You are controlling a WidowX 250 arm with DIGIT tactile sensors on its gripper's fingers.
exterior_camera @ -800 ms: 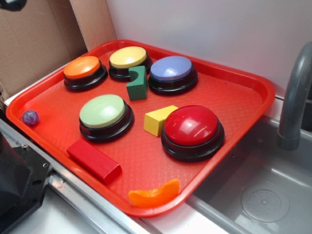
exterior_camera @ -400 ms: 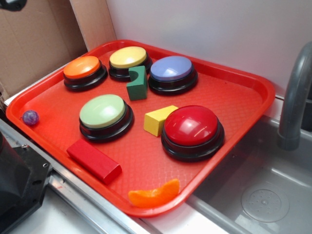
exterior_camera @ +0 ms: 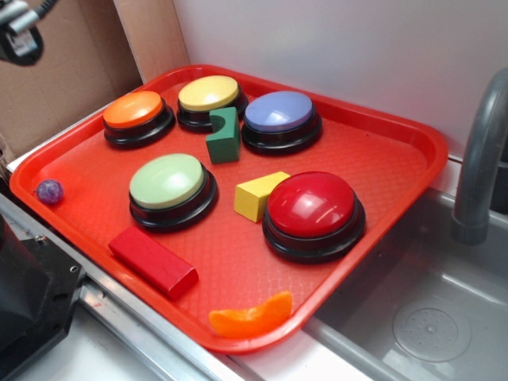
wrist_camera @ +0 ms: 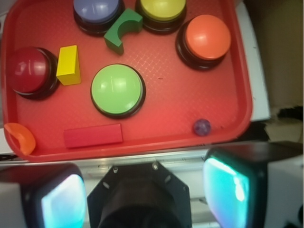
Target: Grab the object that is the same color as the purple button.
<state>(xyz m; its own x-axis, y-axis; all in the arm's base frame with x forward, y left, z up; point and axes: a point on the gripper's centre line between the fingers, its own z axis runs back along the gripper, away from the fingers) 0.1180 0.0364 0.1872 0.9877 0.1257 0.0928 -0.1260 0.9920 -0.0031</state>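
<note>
Your pincer [wrist_camera: 142, 190] is spread wide, holding nothing, hovering off the tray [wrist_camera: 237, 71] edge; purple ball [wrist_camera: 202, 127] sits alone in the tray corner near the orange button [wrist_camera: 207, 37]

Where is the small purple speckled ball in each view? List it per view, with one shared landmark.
Exterior: the small purple speckled ball sits at the red plastic tray's far left corner.
Wrist: the ball lies lower right, near the tray's bottom rim.
Shared landmark: the green domed button, the nearest button in both.
</note>
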